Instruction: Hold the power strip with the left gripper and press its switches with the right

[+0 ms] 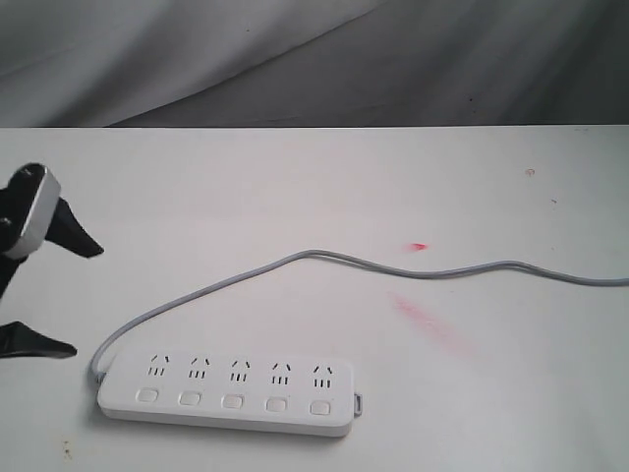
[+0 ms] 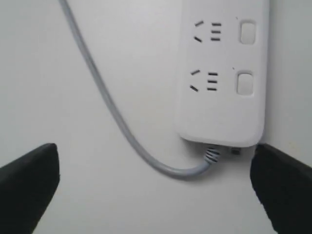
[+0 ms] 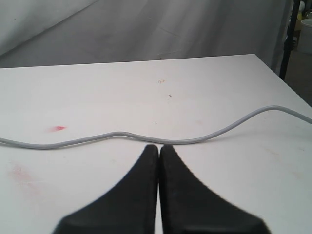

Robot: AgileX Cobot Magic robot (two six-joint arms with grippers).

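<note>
The white power strip (image 1: 231, 393) lies flat near the table's front edge, with its row of switches (image 1: 232, 400) along its near side. Its grey cord (image 1: 393, 267) leaves the left end and curves off to the right. My left gripper (image 1: 74, 295) hangs just left of that end, wide open and holding nothing. In the left wrist view its black fingers (image 2: 29, 185) stand far apart in front of the power strip's (image 2: 222, 97) cord end, and two switches (image 2: 244, 82) show. My right gripper (image 3: 159, 148) is shut and empty, over bare table close to the cord (image 3: 122, 135). It is out of the exterior view.
Red smears (image 1: 432, 324) and a small red spot (image 1: 420, 246) mark the white table. A grey cloth backdrop (image 1: 295, 59) hangs behind the table's far edge. In the right wrist view, a dark stand (image 3: 287, 44) rises beyond the table's corner.
</note>
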